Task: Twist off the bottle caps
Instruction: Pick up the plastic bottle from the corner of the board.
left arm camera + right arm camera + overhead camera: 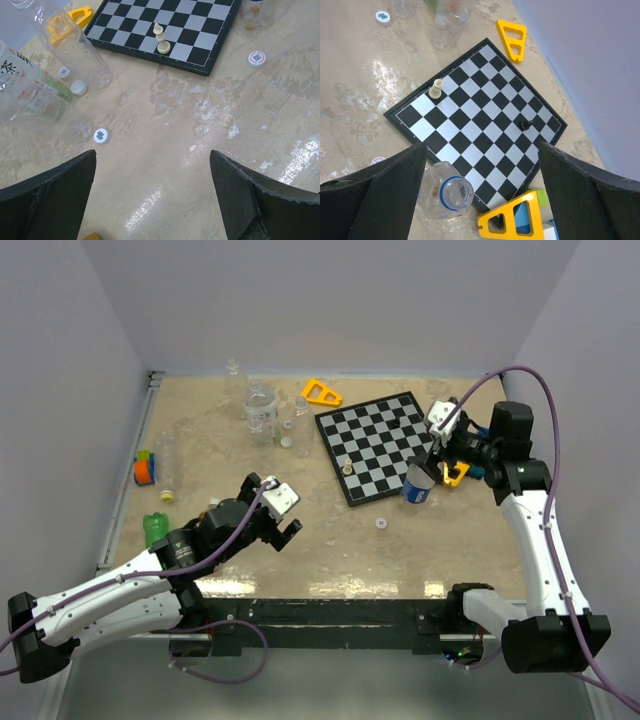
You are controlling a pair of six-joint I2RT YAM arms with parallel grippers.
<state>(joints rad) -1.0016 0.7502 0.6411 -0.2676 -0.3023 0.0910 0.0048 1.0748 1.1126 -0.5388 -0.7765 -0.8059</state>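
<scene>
A clear bottle with a blue label (418, 483) stands at the chessboard's near right corner. In the right wrist view its mouth (451, 194) is open, with a blue ring and no cap. My right gripper (437, 454) is open and empty above it; the bottle sits by the left finger (481, 165). A white cap (381, 523) lies on the table, also in the left wrist view (256, 58). Another white cap with a green mark (101, 135) lies ahead of my left gripper (152, 165), which is open and empty high over bare table (283, 532). A green bottle (155, 528) lies at the left edge.
A chessboard (375, 445) holds a white piece (161, 40) and a black piece (526, 123). Clear bottles (260, 410) stand at the back left, with small caps (79, 88) near them. Yellow triangles lie behind the board (321, 392) and right of it (512, 220).
</scene>
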